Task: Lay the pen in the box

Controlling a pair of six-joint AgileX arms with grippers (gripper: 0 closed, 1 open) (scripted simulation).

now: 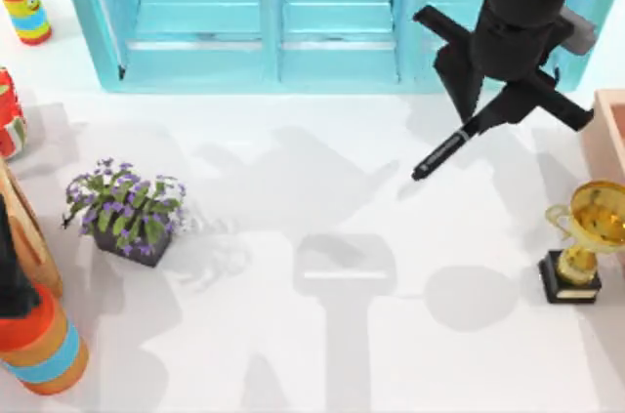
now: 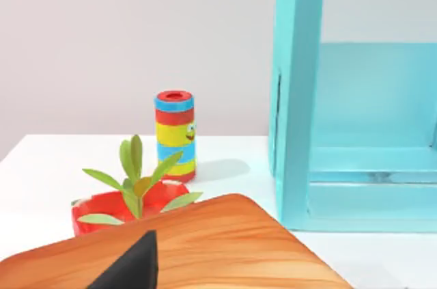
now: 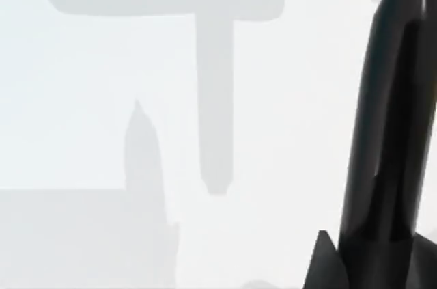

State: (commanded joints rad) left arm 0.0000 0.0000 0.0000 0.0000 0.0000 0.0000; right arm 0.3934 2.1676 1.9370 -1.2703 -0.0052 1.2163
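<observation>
- One arm working: right gripper point(image 1: 495, 110) at the top view's upper right, closed on the pen point(image 1: 444, 150), which hangs tilted off the desk point(image 1: 322, 335), tip pointing toward the middle. Right wrist view shows the pen barrel point(image 3: 386, 139) up close with gripper fingers point(image 3: 321, 265) at its base.
- Box: my read is the tan/pink-walled thing point(image 1: 607, 135) cut by the right edge, just behind the gold trophy point(image 1: 584, 237). Not certain, too little of it is in frame.
- Left arm parked at the left edge; a dark gripper part point(image 2: 133, 268) shows in the left wrist view, can't tell open or closed.
- Risks, as judgement:
- Grip sits at one end of the pen, so the long free end could swing or slip during the move.
- Trophy stands close to the box; a low pass could clip it and tip it.
- Releasing with the pen this tilted may leave it propped on the box wall or bouncing out; level it first.
- Blue cabinet point(image 1: 273, 18) is right behind the arm, so collision on a wide swing.
- Writing: none readable. No label text visible on the pen; the striped can point(image 2: 175, 135) has a cartoon face, no words.
</observation>
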